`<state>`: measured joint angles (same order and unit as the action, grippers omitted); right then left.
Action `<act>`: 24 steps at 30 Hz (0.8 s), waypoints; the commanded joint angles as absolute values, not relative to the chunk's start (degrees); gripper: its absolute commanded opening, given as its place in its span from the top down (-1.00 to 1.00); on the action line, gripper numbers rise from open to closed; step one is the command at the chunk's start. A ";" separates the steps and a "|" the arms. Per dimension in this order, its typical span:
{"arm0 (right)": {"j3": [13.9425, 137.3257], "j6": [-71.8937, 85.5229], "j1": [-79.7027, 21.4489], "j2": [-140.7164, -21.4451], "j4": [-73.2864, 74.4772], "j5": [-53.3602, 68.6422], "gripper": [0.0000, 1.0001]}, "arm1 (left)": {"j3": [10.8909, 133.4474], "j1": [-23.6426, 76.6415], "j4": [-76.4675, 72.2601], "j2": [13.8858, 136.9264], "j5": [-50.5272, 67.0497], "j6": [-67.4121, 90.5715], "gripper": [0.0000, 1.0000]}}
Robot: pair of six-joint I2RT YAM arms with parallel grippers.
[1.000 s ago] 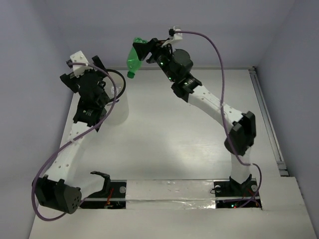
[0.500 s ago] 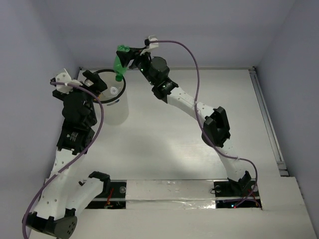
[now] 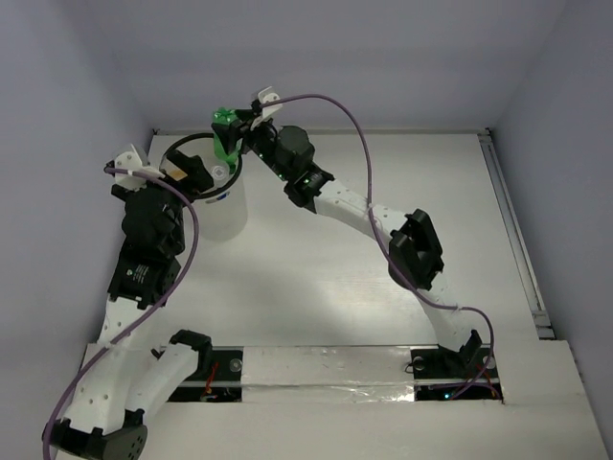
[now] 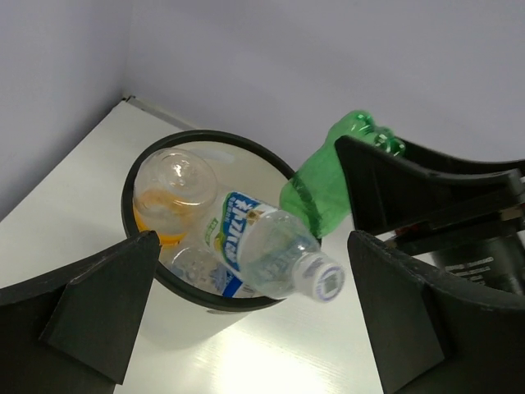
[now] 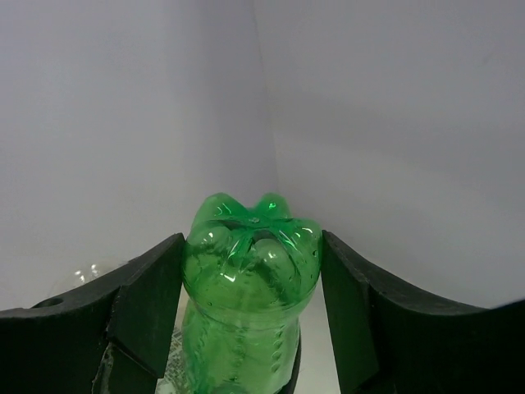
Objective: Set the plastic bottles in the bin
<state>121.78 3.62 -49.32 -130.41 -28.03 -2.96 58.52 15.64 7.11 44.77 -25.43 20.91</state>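
A green bottle point(image 3: 227, 134) hangs base up and neck down over the far right rim of the bin point(image 3: 226, 213), with my right gripper point(image 3: 239, 127) shut on it. In the right wrist view its ribbed base point(image 5: 250, 271) sits squeezed between both fingers. The bin's black rim point(image 4: 215, 300) rings an orange-labelled bottle point(image 4: 171, 195), a blue-white labelled bottle point(image 4: 261, 245) whose cap pokes over the near rim, and a clear bottle point(image 4: 192, 266). The green bottle point(image 4: 321, 187) dips inside the rim's right side. My left gripper point(image 3: 190, 172) stands open at the bin's left, holding nothing.
The bin stands in the table's far left corner, close to the back and left walls point(image 3: 77, 115). A metal rail point(image 3: 515, 230) runs along the table's right edge. Purple cables point(image 3: 345, 110) loop off both arms.
My right arm has swung left with the green bottle, from right of the bin to over its far rim. My left arm has shifted left, its gripper reaching over the bin's left rim.
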 commanded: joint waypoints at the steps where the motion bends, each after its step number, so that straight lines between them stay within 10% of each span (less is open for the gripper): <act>1: 119.09 -1.84 -51.67 -128.85 -25.32 -2.46 -0.15 | 61.60 15.29 6.59 42.63 -23.56 22.59 -0.98; 16: 120.59 -2.11 -53.26 -127.44 -19.34 -2.37 -0.77 | 63.90 15.29 7.73 39.82 -20.21 23.99 -0.98; 24: 120.50 2.72 -53.26 -125.16 -19.69 -2.02 -0.76 | 63.28 15.29 7.64 38.76 -20.21 23.82 -0.98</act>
<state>120.14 0.82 -52.60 -129.56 -19.44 -2.70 62.13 15.64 8.93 39.53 -20.95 23.51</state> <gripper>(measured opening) 0.881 0.992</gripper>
